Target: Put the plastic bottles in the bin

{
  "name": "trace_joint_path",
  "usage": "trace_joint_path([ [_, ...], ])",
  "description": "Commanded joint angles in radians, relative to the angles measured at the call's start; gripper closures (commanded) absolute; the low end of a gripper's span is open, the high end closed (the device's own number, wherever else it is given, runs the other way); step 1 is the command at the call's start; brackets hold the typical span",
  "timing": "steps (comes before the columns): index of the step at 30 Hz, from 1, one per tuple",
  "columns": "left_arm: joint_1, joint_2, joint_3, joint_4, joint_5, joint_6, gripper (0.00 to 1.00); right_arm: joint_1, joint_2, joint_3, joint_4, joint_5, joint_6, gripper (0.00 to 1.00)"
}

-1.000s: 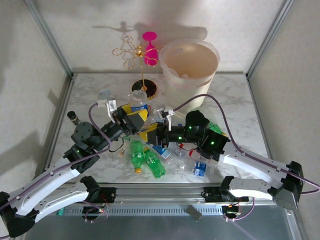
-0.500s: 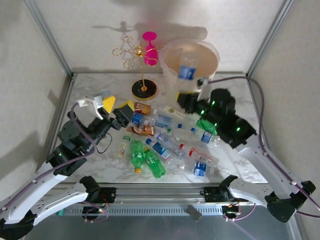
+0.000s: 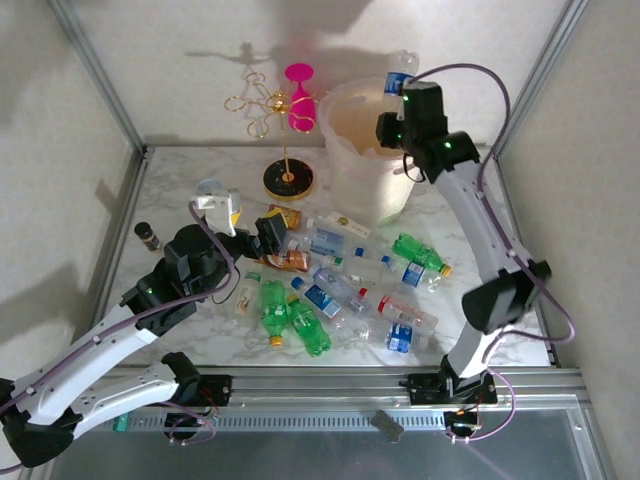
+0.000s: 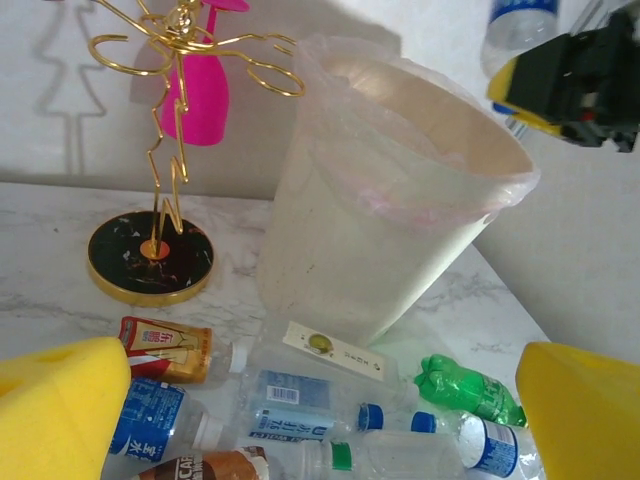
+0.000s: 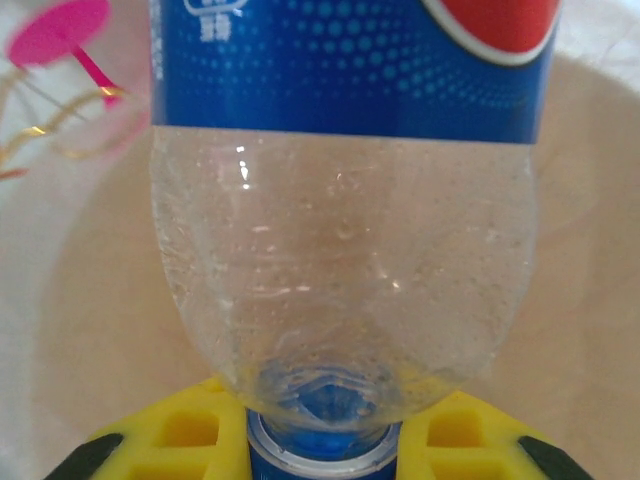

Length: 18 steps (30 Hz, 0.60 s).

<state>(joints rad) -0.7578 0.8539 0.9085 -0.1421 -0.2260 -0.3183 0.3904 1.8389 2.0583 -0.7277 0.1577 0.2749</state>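
My right gripper (image 3: 401, 100) is raised at the far rim of the bin (image 3: 362, 172) and is shut on the blue cap end of a clear plastic bottle (image 3: 400, 78) with a blue label. In the right wrist view that bottle (image 5: 340, 220) stands out from the yellow fingers (image 5: 175, 435) with the bin's cream inside (image 5: 80, 320) behind it. Several plastic bottles (image 3: 335, 270) lie in a heap in front of the bin, two green ones (image 3: 290, 320) nearest me. My left gripper (image 3: 252, 224) hangs open at the heap's left end, above the bottles (image 4: 290, 405), holding nothing.
A gold wire stand (image 3: 262, 105) with a pink glass (image 3: 300, 95) stands on a black disc (image 3: 289, 178) left of the bin. A small dark vial (image 3: 147, 235) sits near the left frame post. One green bottle (image 3: 420, 252) lies right of the heap.
The right arm has carried the blue-labelled bottle from beside the left gripper, past the bin's front, up to its far rim. The left gripper drew back left, then came forward again, still open.
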Motion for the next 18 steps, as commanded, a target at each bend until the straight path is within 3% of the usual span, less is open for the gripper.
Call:
trace_joint_path([
  [1,0.001,0.019,-0.014,-0.001,-0.023,-0.016,0.01,-0.009,0.061,0.095,-0.12,0.009,-0.038,1.0],
  [7,0.009,0.007,-0.032,0.008,-0.063,-0.033,0.01,-0.019,0.176,0.162,-0.179,0.026,-0.065,1.0],
  [10,0.014,0.009,-0.031,0.005,-0.073,-0.027,0.01,-0.02,0.199,0.162,-0.18,0.027,-0.066,0.95],
  [15,0.024,0.01,-0.032,0.006,-0.082,-0.023,0.0,-0.024,0.213,0.165,-0.173,0.02,-0.061,0.7],
  [18,0.029,0.011,-0.033,0.007,-0.079,-0.024,0.0,-0.022,0.214,0.168,-0.166,0.02,-0.056,0.63],
])
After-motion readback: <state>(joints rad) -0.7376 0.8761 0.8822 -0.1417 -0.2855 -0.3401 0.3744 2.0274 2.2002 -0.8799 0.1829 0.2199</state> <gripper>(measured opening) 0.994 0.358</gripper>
